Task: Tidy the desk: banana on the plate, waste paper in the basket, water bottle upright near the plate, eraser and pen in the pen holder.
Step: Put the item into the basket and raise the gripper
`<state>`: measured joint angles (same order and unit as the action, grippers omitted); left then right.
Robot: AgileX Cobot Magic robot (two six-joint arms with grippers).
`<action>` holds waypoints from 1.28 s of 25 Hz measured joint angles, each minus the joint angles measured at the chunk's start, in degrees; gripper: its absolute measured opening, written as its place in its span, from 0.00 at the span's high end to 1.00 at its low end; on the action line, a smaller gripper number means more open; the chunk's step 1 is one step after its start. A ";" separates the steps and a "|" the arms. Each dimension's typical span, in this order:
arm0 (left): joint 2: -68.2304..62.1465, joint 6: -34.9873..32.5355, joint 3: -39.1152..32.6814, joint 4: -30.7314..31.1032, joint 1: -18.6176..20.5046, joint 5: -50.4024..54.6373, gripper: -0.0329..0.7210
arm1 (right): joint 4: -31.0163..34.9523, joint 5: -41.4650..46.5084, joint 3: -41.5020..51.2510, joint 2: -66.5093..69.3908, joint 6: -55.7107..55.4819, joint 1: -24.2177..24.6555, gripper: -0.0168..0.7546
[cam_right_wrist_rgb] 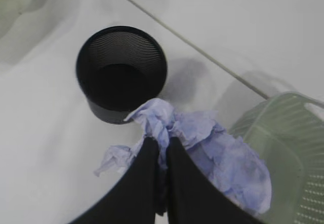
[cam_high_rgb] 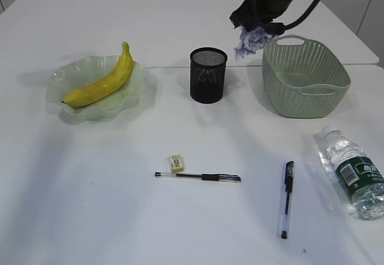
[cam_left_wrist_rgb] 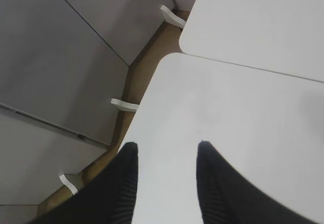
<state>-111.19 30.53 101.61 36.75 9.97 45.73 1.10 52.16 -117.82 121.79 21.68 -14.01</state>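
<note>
A: Waste paper [cam_right_wrist_rgb: 202, 143]?
B: Crumpled, lilac; pinched in the right gripper [cam_right_wrist_rgb: 161, 148], jaws clamped on it; up in the air just left of the basket [cam_high_rgb: 305, 76] rim, right of the pen holder [cam_high_rgb: 208, 75].
A: Left gripper [cam_left_wrist_rgb: 167, 155]?
B: Fingers parted, nothing between them; over bare table [cam_left_wrist_rgb: 243, 112].
A: Rest?
B: Banana [cam_high_rgb: 103, 80] on the plate [cam_high_rgb: 72, 73], left of the basket; eraser [cam_high_rgb: 176, 162], two pens, lying water bottle [cam_high_rgb: 354, 172] nearer the camera than the basket.
</note>
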 joint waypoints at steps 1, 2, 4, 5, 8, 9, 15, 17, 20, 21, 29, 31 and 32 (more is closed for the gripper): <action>0.00 0.00 0.00 0.00 0.00 0.00 0.60 | -1.10 -0.10 0.01 0.00 -1.26 0.24 0.97; 0.00 0.00 0.00 0.00 0.00 0.00 0.60 | -2.00 -0.21 0.01 0.00 -2.70 0.64 0.97; 0.00 0.00 0.00 0.00 0.00 0.00 0.61 | -3.43 -0.63 0.01 0.08 -5.59 1.63 0.97; 0.00 0.00 0.00 0.00 0.00 0.00 0.61 | -4.34 -1.09 0.01 0.08 -7.34 2.29 0.97; 0.00 0.00 0.00 0.00 0.00 0.02 0.63 | -7.44 -2.14 0.01 0.08 -11.95 4.13 0.97; 0.00 0.00 0.00 0.00 0.00 0.12 0.63 | -8.58 -2.29 0.01 0.08 -13.25 4.57 0.97; 0.00 0.00 0.00 0.00 0.00 0.67 0.63 | -11.17 -2.91 0.01 0.08 -15.41 7.02 0.97; 0.00 0.00 0.00 0.00 0.00 1.33 0.63 | -11.54 -3.65 0.01 0.08 -16.35 7.51 0.97; 0.00 0.00 0.00 0.00 0.00 2.42 0.63 | -11.77 -4.73 0.01 0.23 -17.56 8.07 0.97; 0.00 0.00 0.00 0.00 0.00 2.78 0.63 | -11.77 -4.84 0.01 0.47 -17.79 8.18 0.97; 0.00 0.00 0.00 0.00 0.00 4.01 0.63 | -11.98 -4.61 0.01 4.43 -19.23 8.34 0.97; 0.00 0.00 0.03 0.00 0.00 4.29 0.63 | -12.17 -4.61 0.01 5.17 -19.35 8.34 0.97; 0.00 0.00 0.03 0.00 0.00 4.40 0.63 | -12.31 -4.50 0.01 5.45 -19.48 8.34 0.97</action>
<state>-111.19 30.53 101.63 36.75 9.97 50.14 -11.22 47.66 -117.81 127.24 2.20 -5.67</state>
